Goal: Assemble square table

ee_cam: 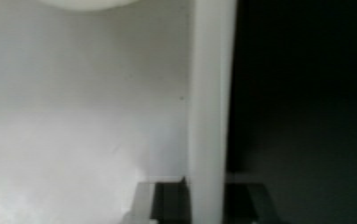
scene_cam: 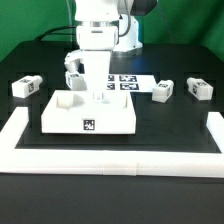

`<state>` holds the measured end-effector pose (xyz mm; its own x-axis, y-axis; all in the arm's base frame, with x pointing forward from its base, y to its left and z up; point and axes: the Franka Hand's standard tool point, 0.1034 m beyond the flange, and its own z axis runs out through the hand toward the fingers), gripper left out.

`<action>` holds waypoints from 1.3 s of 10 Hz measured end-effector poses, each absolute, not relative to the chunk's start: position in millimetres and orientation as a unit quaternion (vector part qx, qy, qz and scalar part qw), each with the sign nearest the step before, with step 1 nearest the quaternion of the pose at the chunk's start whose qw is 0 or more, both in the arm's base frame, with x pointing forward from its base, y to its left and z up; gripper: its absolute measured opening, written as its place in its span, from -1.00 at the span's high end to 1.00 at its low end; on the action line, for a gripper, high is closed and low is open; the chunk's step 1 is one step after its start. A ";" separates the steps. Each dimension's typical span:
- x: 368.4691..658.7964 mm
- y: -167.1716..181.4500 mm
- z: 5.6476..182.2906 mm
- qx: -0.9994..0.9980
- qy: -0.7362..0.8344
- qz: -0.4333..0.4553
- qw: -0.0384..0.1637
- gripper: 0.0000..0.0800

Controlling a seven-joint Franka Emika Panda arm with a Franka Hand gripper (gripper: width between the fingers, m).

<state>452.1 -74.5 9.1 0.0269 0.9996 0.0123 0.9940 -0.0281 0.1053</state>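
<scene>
The white square tabletop (scene_cam: 105,115) lies in the middle with a tag on its front face. My gripper (scene_cam: 97,93) is down at its far edge. In the wrist view a white edge strip of the tabletop (ee_cam: 210,100) runs between my dark fingers (ee_cam: 168,203), which sit close against both sides of it. One white leg (scene_cam: 25,86) lies at the exterior view's left, two legs (scene_cam: 163,92) (scene_cam: 199,88) at its right, and one (scene_cam: 73,70) behind the tabletop beside the arm. A white blocky shape (scene_cam: 65,99) rises on the tabletop's left part.
The marker board (scene_cam: 124,82) lies behind the tabletop. A long low white border wall (scene_cam: 110,155) runs along the front and turns back at both sides. The table top is black.
</scene>
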 end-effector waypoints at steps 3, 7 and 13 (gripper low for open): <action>481.2 -23.9 14.1 0.751 0.658 0.047 0.030 0.85; 503.9 26.3 9.3 0.764 0.639 0.079 0.036 0.85; 528.3 73.3 9.9 0.710 0.701 0.054 0.037 0.85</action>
